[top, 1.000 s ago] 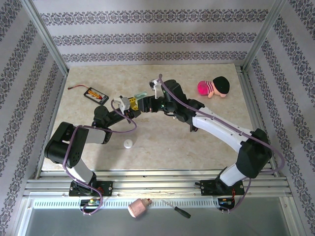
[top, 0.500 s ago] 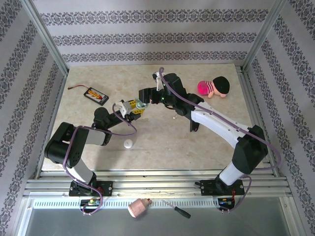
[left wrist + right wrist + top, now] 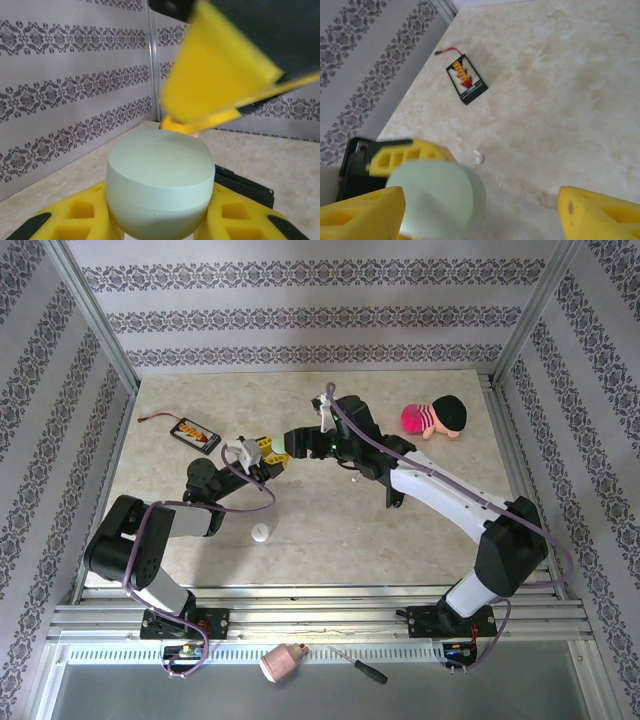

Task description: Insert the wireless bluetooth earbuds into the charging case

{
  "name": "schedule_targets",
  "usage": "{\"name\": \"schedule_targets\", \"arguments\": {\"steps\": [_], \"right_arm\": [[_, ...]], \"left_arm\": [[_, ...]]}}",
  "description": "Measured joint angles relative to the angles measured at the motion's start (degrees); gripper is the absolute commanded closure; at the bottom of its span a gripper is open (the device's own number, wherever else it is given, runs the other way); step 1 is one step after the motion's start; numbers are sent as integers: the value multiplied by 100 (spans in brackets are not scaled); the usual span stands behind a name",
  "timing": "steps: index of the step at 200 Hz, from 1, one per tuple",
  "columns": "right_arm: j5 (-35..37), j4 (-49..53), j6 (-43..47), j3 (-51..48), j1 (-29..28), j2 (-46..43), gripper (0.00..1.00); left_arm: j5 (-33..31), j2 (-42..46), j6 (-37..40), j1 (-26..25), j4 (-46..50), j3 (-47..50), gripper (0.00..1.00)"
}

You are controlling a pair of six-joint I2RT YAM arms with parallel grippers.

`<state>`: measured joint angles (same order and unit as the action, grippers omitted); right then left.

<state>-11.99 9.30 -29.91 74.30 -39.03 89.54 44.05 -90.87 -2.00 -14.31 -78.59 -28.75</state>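
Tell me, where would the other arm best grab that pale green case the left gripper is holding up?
Probably by the upper half, coming down from above. The left gripper clamps the lower half of the mint-green charging case from both sides, below the seam, so only the rounded lid stands free. Its top is flat and smooth, so closing across the lid's sides, crosswise to the left fingers, looks safest.

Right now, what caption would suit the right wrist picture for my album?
Open right gripper hovers above a mint-green case clamped in the left gripper, a black board lying beyond.
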Motion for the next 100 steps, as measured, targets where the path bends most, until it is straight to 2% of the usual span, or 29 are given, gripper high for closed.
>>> {"name": "schedule_targets", "arguments": {"steps": [30,73,100], "right_arm": [[-651,-603,-890,-546,264,-387,21],[-1661,-2579,-2885,-1493,555,-350,29],[-2004,-3342,-3659,-1714,551,-245,36]], "left_arm": [[-142,50,-238,0,-17,-13,68],[-221,166,-498,-37,-24,-212,68],[-205,229,-616,-144,-31,-308,68]]}}
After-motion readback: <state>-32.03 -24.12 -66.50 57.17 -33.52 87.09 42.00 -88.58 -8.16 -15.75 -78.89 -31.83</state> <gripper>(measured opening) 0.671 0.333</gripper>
